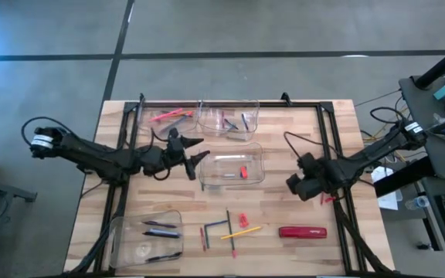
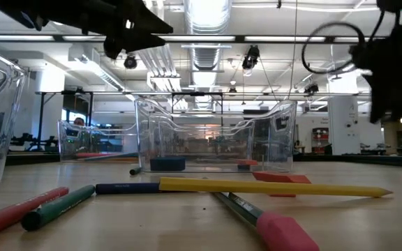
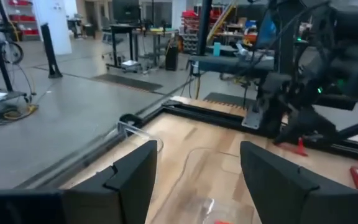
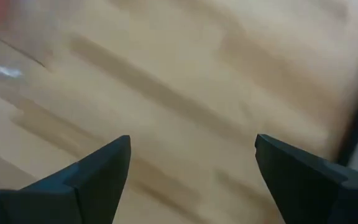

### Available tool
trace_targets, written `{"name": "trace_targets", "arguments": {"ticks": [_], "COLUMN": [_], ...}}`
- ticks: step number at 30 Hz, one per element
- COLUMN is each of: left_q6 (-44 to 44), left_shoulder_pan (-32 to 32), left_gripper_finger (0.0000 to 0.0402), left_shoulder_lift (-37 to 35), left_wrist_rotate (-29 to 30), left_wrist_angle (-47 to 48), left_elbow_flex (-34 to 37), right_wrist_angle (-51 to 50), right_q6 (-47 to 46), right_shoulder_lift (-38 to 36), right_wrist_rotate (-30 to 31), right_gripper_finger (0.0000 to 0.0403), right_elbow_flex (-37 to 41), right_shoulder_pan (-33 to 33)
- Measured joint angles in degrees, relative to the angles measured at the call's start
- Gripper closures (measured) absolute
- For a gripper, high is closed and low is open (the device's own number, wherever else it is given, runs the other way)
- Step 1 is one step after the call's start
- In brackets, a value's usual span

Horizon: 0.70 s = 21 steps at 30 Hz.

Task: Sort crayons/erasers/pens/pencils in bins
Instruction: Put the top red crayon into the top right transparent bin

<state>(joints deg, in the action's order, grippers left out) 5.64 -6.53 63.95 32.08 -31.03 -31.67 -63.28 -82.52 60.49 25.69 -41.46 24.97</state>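
Note:
My left gripper [image 1: 199, 152] is open and empty, above the table beside the left end of the centre bin [image 1: 234, 181]; its wrist view [image 3: 197, 180] shows nothing between the fingers. That bin holds a red eraser [image 1: 243, 171]. My right gripper [image 1: 290, 184] is open and empty over bare wood [image 4: 191, 93], right of the centre bin. Loose on the table near the front lie a yellow pencil [image 1: 242, 231], dark and red sticks [image 1: 226, 225] and a red eraser [image 1: 243, 220]. The low view shows the yellow pencil [image 2: 271, 186] resting across a dark stick.
The far-left bin [image 1: 168, 117] holds red and orange sticks, the far-middle bin [image 1: 229, 117] holds several short sticks, and the near-left bin [image 1: 149, 235] holds dark pens. A large red oblong object [image 1: 302, 231] lies at the front right. A black frame [image 1: 230, 101] borders the table.

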Motion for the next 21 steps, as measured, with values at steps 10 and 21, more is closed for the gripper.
{"name": "trace_targets", "arguments": {"ticks": [10,21], "left_q6": [0.4,1.6], "left_shoulder_pan": [-0.1,-0.1], "left_gripper_finger": [0.0188,0.0188], "left_shoulder_lift": [0.1,3.8], "left_wrist_rotate": [-0.1,-0.3], "left_wrist_angle": [0.7,0.9], "left_elbow_flex": [0.1,-0.9], "right_wrist_angle": [2.6,0.7], "right_q6": [-8.9,-9.6], "right_shoulder_lift": [0.3,0.8], "right_wrist_rotate": [-16.2,-32.4], "right_gripper_finger": [0.0074,0.0074], "right_elbow_flex": [4.3,4.9], "right_shoulder_pan": [0.0,0.6]}}
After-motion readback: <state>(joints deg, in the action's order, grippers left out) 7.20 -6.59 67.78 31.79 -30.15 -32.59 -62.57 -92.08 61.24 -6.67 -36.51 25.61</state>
